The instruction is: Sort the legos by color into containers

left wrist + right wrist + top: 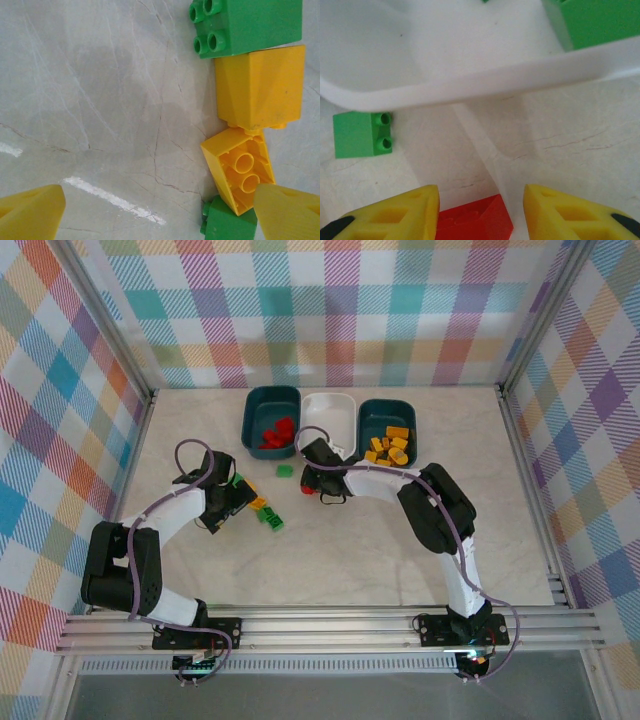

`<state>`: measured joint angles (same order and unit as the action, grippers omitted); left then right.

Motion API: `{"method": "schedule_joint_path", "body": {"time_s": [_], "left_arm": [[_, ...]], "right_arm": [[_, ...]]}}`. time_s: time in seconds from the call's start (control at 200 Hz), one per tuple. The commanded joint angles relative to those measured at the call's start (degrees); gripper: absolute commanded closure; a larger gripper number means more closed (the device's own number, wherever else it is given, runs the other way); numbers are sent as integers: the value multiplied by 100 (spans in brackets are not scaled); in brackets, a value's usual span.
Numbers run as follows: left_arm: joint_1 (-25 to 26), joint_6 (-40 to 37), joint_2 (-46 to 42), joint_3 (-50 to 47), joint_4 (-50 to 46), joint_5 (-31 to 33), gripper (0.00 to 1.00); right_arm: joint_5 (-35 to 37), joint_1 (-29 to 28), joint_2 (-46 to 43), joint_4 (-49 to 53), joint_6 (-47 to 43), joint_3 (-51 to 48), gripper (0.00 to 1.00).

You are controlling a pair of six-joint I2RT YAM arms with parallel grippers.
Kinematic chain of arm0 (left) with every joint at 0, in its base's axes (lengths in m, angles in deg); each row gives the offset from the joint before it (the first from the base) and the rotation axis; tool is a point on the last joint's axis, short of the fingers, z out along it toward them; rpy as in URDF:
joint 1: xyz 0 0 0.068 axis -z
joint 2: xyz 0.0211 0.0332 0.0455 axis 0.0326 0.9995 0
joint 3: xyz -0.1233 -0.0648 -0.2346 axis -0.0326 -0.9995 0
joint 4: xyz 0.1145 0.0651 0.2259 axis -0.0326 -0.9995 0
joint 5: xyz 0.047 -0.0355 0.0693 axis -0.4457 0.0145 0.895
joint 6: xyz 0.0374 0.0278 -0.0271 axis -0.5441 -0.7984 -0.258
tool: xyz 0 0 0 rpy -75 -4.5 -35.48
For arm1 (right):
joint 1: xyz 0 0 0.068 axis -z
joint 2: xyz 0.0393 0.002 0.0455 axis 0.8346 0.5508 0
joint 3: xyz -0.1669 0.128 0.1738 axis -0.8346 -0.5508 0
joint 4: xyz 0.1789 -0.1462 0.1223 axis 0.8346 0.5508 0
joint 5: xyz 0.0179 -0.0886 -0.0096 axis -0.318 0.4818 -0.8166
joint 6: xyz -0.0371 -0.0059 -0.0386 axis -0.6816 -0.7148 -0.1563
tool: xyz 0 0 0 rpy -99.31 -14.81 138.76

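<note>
**Left pincer** [160,215]: you have it spread wide and empty, low over the surface [100,100]. One fingertip [290,215] overlaps an upturned yellow brick [240,167] in the wrist view. The other tip sits well clear over bare marble.

**Row of bricks:** the upturned brick lies in a tight row. It runs green brick [250,22], sloped yellow brick [260,87], the upturned one, then a second green [227,225], each touching the next. Judgement: the crowding leaves you little finger room, so expect a pick here to nudge the neighbours.

**Left teal tub** [271,390]: holds red bricks [277,432] alone, so this is where red goes.

**Loose green brick** [285,471]: lies by itself on the surface, just left of your right pincer [481,210].

**Right pincer:** about half-wide, with a finger on either side of a red brick [475,222]. The brick lies on the surface just in front of the white tub [470,85]. A slit of surface shows between the brick and one finger, so I read it as not yet clamped. Judgement: the grasp is the step in hand, and the brick then belongs leftward, in the red tub.

**White tub:** a green piece [595,22] lies inside, so it is taking green.

**Right teal tub** [387,403]: yellow-orange bricks [390,445] are heaped inside.
</note>
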<state>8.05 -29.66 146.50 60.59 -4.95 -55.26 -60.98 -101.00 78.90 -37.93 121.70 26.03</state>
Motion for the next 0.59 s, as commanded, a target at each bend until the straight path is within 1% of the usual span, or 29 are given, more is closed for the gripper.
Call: {"method": "schedule_joint_path", "body": {"time_s": [0.0, 0.15, 0.31, 0.445, 0.59], "left_arm": [[-76, 55, -97, -18, 12, -73, 4], [-73, 38, -135, -27, 7, -61, 4], [-77, 11, -106, -61, 40, -63, 4], [-73, 47, -41, -76, 115, -128, 4], [-77, 52, -47, -77, 135, -134, 4]], "right_arm": [[-323, -132, 167, 55, -218, 5, 51], [-548, -198, 184, -2, -599, -67, 44], [-639, -207, -87, -94, -834, -468, 44], [-1114, -207, -357, -278, -1011, -672, 44], [-777, -233, -728, -185, -1178, -920, 44]]}}
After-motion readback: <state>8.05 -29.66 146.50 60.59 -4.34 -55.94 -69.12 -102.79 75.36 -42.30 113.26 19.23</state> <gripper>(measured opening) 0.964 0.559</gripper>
